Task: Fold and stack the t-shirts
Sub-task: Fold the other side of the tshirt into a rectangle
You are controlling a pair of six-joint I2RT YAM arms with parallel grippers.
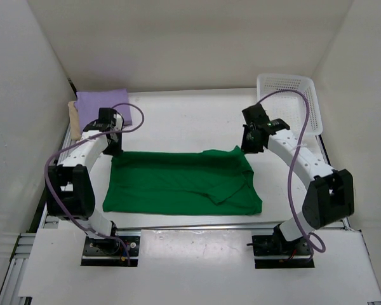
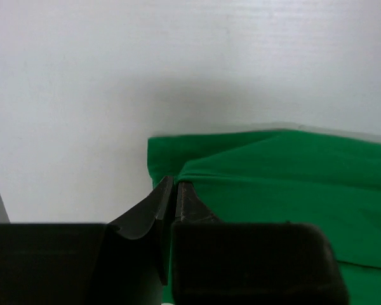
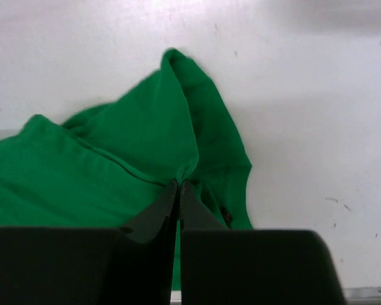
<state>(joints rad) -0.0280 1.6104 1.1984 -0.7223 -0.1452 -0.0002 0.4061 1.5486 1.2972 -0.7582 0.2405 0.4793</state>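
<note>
**mo:** anyone by the rig? where's the green shirt?

**kit:** standing right by it. The green shirt (image 1: 171,184) is spread out flat on the bench (image 1: 190,121), left of the basket (image 1: 286,82) and nearer the arm bases than the basket is. One sleeve is flopped over onto the body at the end closer to the basket.

**mo:** and the arms?

**kit:** The right arm (image 1: 298,155) reaches in just left of the basket. The right jaws are pressed together on the shirt's far corner, the one closest to the basket, and on the wrist view the cloth bunches up into a little peak right at the tips. The left arm (image 1: 82,152) is at the far corner on the side away from the basket. The left jaws are nearly together with a fold of green edge nipped between them.

**mo:** other shirts?

**kit:** The purple shirt (image 1: 105,101) is folded, way across the bench from the basket and about as far back as it. A strip of the tan shirt (image 1: 72,117) shows at the purple's edge, on the side away from the basket. Can't tell how much of it sits underneath.
</note>
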